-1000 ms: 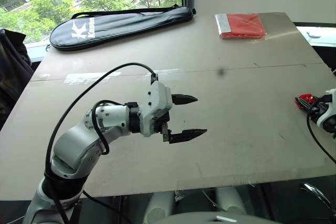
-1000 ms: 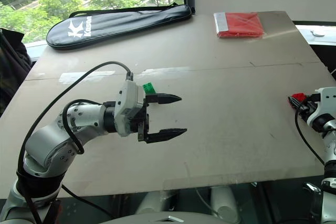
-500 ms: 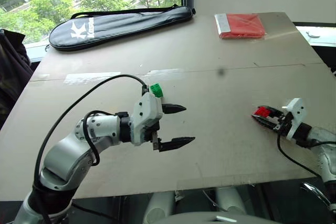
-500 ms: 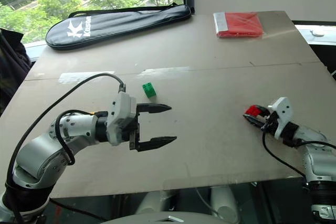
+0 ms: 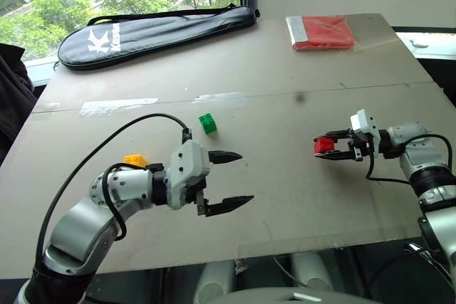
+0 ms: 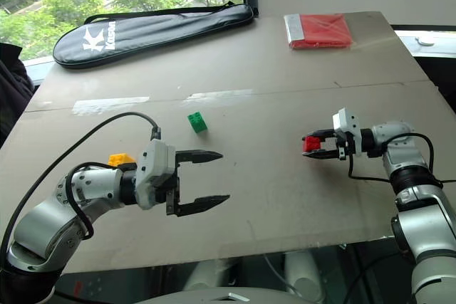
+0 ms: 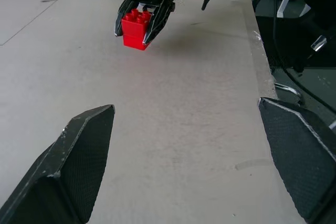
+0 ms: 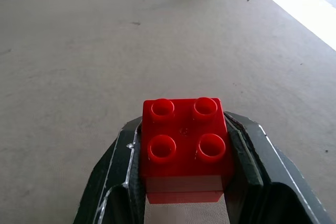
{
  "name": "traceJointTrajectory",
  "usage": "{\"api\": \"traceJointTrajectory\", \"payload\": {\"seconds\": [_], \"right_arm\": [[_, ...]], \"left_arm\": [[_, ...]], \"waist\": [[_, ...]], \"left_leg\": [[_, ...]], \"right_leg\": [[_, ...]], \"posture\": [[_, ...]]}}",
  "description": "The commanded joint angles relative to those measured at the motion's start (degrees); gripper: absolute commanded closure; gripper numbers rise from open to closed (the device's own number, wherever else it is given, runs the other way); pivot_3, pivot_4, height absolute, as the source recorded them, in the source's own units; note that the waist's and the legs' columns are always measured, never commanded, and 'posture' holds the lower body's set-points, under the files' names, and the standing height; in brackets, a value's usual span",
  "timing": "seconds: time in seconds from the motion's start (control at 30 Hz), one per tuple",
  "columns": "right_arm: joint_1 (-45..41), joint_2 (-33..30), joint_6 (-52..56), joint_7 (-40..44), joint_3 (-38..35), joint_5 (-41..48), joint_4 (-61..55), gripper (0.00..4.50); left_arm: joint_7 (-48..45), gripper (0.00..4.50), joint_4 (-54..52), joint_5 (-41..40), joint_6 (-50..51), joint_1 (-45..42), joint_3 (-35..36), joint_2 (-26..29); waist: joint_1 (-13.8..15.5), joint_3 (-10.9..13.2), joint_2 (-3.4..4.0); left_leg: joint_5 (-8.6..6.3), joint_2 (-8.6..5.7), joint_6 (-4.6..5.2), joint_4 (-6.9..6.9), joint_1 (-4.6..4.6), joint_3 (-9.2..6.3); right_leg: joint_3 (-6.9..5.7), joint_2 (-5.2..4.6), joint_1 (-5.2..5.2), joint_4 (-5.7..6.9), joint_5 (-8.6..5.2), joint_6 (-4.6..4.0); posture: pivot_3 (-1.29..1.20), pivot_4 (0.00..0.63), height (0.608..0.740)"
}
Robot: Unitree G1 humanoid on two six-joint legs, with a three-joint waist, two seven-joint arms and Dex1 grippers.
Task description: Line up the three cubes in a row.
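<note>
One cube was already in your grasp: your right gripper [image 5: 322, 147] was clamped on the red cube [image 5: 323, 146], studs up, carried just above the counter [image 5: 285, 76] and pointing toward the robot's left. Straight out along that line sat the green cube [image 5: 208, 123], resting on the counter a fair way off with bare surface between. Past it, further left and nearer the robot, the yellow cube [image 5: 135, 160] lay just beside your left arm. Your left gripper [image 5: 231, 178] hung with its fingers wide apart, holding nothing, and stood between the red cube and the yellow one. Judging by that, your right arm was the one to bring red leftward toward green, where the row would probably form.
</note>
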Motion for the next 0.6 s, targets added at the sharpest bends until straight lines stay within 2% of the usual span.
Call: {"api": "traceJointTrajectory", "payload": {"seconds": [0.03,0.3,0.6], "right_arm": [[-3.3,0.5,-4.1,3.1,4.6,2.1,3.8,3.14],[-5.7,2.3,-6.2,3.1,8.9,5.6,6.9,3.14],[-6.1,0.7,-9.6,3.1,15.7,10.6,5.5,3.14]], "left_arm": [[0.5,0.0,-1.3,2.0,-3.0,1.1,1.7,0.3],[1.2,0.0,-2.0,2.4,-4.1,3.0,3.4,0.3],[1.4,0.0,-1.9,2.7,-4.5,3.4,3.2,0.3]], "waist": [[0.0,0.0,0.0],[0.0,0.0,0.01],[0.0,0.0,0.05]], "left_leg": [[0.0,-0.02,0.0,0.0,-0.11,-0.03],[0.0,-0.03,0.0,0.01,-0.19,-0.1],[0.0,-0.03,0.0,0.01,-0.17,-0.15]], "right_leg": [[0.03,-0.02,-0.1,0.0,0.0,0.0],[0.03,0.0,-0.21,0.05,0.01,0.0],[0.04,0.02,-0.22,0.07,0.02,0.0]], "posture": [[0.0,0.15,0.732],[0.0,0.15,0.732],[0.0,0.15,0.732]]}}
